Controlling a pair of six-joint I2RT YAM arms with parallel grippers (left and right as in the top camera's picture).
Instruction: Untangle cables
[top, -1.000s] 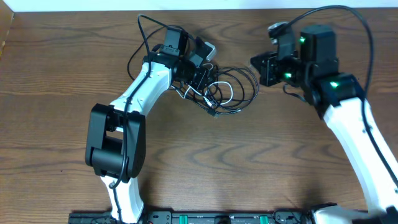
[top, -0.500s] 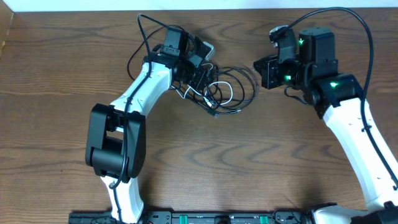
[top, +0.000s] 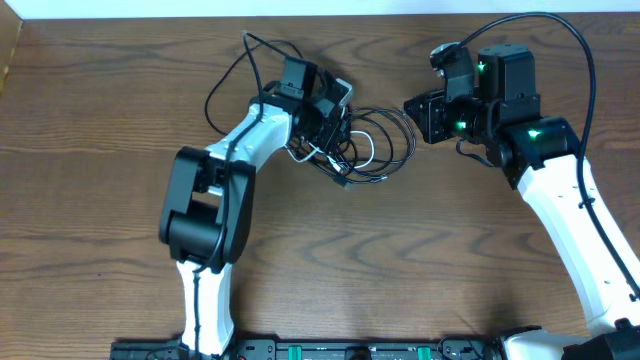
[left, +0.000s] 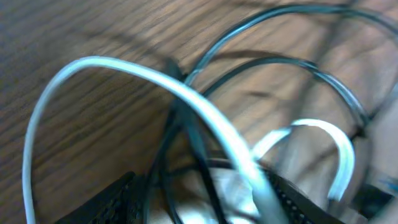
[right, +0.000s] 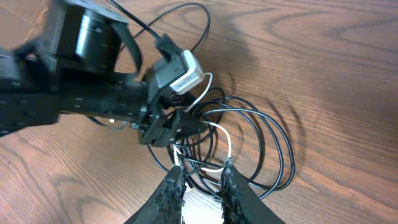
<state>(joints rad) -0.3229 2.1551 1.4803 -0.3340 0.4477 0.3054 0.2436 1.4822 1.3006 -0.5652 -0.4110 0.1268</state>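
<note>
Cables lie as one bundle on the table, toward 12 o'clock from the table's centre, between the two grippers; still knotted, task not done.

Changes: the left arm has swung, its elbow now nearer the middle of the table than a second ago, its wrist nudged toward 3 o'clock; the right arm has barely moved; the bundle's shape looks the same as before, so no strand has been pulled free. My read: the left side is repositioning for a fresh grip, not separating anything.

Left gripper is at the bundle's 9 o'clock edge, jaws well apart, cords lying in the gap, nothing clamped. Right gripper is at the bundle's 3 o'clock side, held high above the table, jaws only slightly parted; no contact with a cord.

Views: overhead gives the layout but hides both jaw gaps. Right wrist shows its own fingertips close together at 6 o'clock, the black cable in wide loops, the white cable threading through them. Left wrist, blurred, shows the white cord arching over black strands right between its fingers.
</note>
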